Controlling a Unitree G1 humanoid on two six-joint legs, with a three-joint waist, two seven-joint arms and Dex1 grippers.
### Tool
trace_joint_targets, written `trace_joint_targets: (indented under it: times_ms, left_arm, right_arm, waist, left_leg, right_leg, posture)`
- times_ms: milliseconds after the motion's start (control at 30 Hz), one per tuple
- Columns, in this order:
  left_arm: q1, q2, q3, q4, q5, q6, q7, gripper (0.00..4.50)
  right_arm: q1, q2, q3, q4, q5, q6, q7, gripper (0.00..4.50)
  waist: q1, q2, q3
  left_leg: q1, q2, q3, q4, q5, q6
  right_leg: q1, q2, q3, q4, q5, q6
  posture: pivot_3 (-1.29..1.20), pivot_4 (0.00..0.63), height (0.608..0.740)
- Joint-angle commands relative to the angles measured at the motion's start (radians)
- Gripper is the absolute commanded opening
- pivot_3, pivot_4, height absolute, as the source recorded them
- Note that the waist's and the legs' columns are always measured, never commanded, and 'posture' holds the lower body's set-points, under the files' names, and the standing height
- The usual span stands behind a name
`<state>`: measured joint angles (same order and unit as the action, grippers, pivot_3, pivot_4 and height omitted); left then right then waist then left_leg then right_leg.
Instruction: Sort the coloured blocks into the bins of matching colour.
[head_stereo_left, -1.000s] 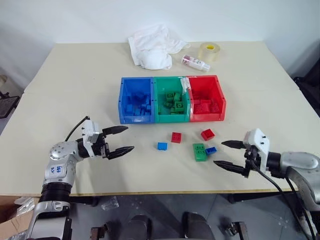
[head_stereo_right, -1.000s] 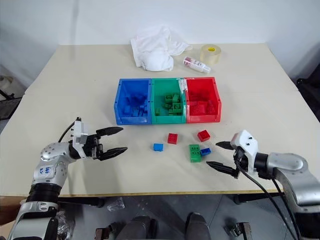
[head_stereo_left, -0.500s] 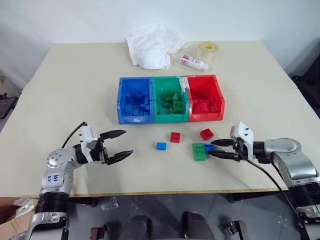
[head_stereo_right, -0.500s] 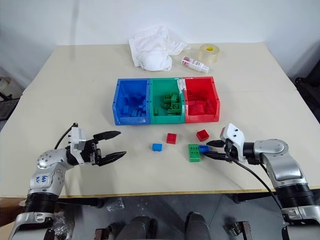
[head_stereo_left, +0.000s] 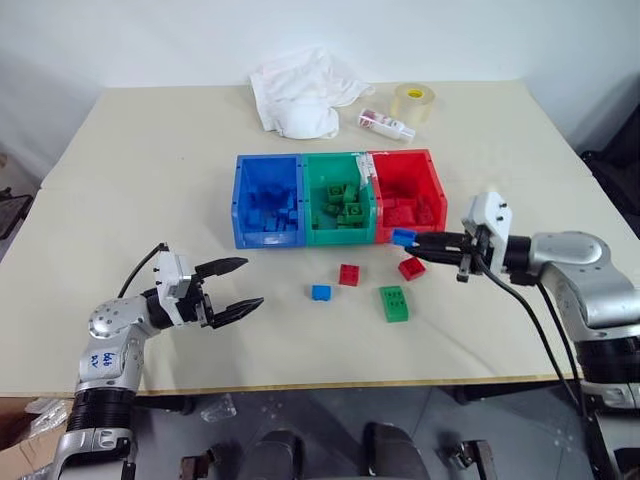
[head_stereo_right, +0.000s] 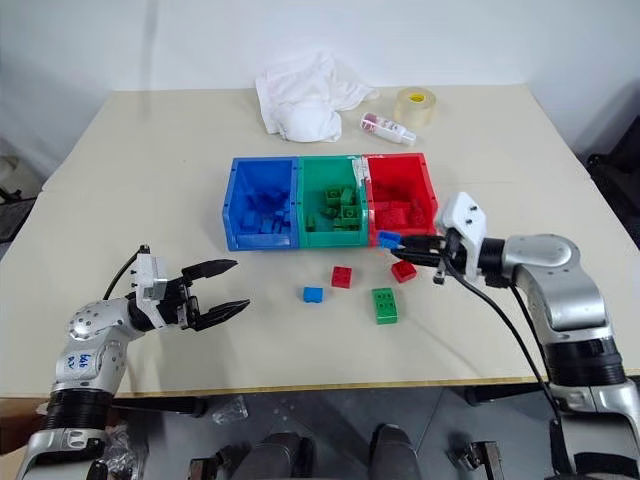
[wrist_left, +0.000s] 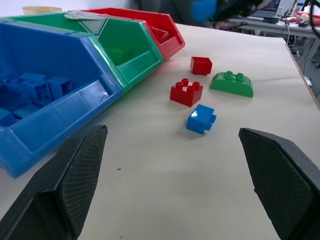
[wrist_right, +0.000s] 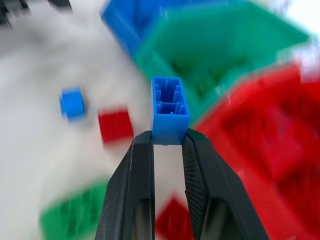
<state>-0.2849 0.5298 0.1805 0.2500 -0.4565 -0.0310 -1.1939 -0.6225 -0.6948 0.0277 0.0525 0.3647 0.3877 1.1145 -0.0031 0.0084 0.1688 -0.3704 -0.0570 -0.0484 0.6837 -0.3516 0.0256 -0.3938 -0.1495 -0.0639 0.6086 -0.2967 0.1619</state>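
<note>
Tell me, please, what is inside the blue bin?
The blue bin holds several blue blocks, piled mostly toward its front right corner. How many there are cannot be counted, because they overlap and the front wall covers the lowest ones.

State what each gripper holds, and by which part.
Right gripper pinches a blue brick by one end, hollow underside showing. Left gripper: nothing.

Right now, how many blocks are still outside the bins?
5: a blue block, two red blocks and a flat green block on the table, plus a blue one in the right gripper.
</note>
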Motion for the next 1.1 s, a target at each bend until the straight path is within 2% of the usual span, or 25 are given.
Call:
trace_joint_targets:
  times_ms: [33,233,467,567,667,767,867,900,1100]
  left_arm:
    - [-0.010,0.001,0.009,-0.014,-0.015,-0.012,0.001,4.50]
    - [-0.010,-0.006,0.005,-0.023,-0.015,-0.016,0.006,4.50]
    - [0.009,-0.007,0.009,-0.046,-0.019,-0.017,0.017,4.50]
    - [0.020,-0.008,0.011,-0.057,-0.021,-0.018,0.025,4.50]
    - [0.027,-0.007,0.014,-0.062,-0.023,-0.019,0.029,4.50]
    - [0.031,-0.006,0.012,-0.064,-0.024,-0.018,0.031,4.50]
    - [0.030,-0.007,0.010,-0.063,-0.024,-0.016,0.029,4.50]
    - [0.029,-0.006,0.011,-0.063,-0.024,-0.015,0.028,4.50]
    - [-0.002,-0.007,-0.007,-0.022,-0.019,-0.014,0.000,4.50]
  right_arm:
    - [-0.103,0.089,0.056,0.049,-0.023,-0.045,-0.006,0.39]
    - [-0.299,0.304,0.144,0.297,-0.117,-0.170,-0.053,0.39]
    - [-0.508,0.533,0.154,0.644,-0.215,-0.341,-0.177,0.39]
    - [-0.572,0.591,0.143,0.763,-0.247,-0.416,-0.229,1.41]
    - [-0.584,0.605,0.135,0.788,-0.247,-0.446,-0.222,2.33]
    - [-0.566,0.594,0.128,0.756,-0.237,-0.451,-0.192,3.31]
    - [-0.500,0.550,0.123,0.637,-0.206,-0.417,-0.123,4.33]
    - [-0.487,0.543,0.122,0.612,-0.201,-0.407,-0.113,4.47]
    - [-0.203,0.353,0.074,0.205,-0.069,-0.278,0.035,4.47]
  waist:
    - [-0.001,0.000,0.000]
    - [-0.017,0.000,0.000]
    - [-0.042,0.000,0.000]
    - [-0.054,0.001,0.000]
    - [-0.055,0.001,0.000]
    - [-0.056,0.001,0.001]
    - [-0.055,0.001,0.001]
    - [-0.054,0.001,0.001]
    - [-0.046,0.001,0.001]
  left_leg:
    - [0.000,0.000,0.000,0.000,0.000,0.000]
    - [0.000,-0.001,-0.001,-0.001,0.000,0.000]
    - [0.000,-0.001,-0.003,-0.002,0.000,-0.001]
    - [0.000,-0.001,-0.005,-0.002,0.000,-0.001]
    - [0.000,-0.001,-0.007,-0.002,0.000,-0.001]
    - [0.000,-0.002,-0.008,-0.002,0.000,-0.001]
    - [0.000,-0.001,-0.008,-0.002,0.000,-0.001]
    - [0.000,-0.002,-0.008,-0.002,-0.001,-0.001]
    - [-0.001,-0.003,-0.010,-0.001,-0.001,-0.001]
  right_leg:
    - [0.000,0.000,0.000,0.000,0.000,0.000]
    - [-0.002,0.000,0.000,0.003,0.000,0.000]
    - [-0.005,0.000,-0.001,0.009,0.000,0.000]
    - [-0.006,0.000,-0.001,0.012,0.000,-0.001]
    - [-0.006,0.000,-0.001,0.013,0.000,-0.001]
    - [-0.006,0.000,-0.001,0.013,0.000,-0.001]
    - [-0.006,0.000,-0.001,0.013,0.000,-0.001]
    - [-0.006,0.000,-0.001,0.013,0.000,-0.001]
    - [-0.004,0.000,-0.001,0.012,0.000,-0.001]
  posture:
    - [0.00,0.150,0.740]
    - [0.00,0.150,0.740]
    - [0.00,0.150,0.740]
    - [0.00,0.150,0.740]
    - [0.00,0.150,0.740]
    - [0.00,0.150,0.740]
    - [0.00,0.150,0.740]
    - [0.00,0.150,0.740]
    - [0.00,0.150,0.740]
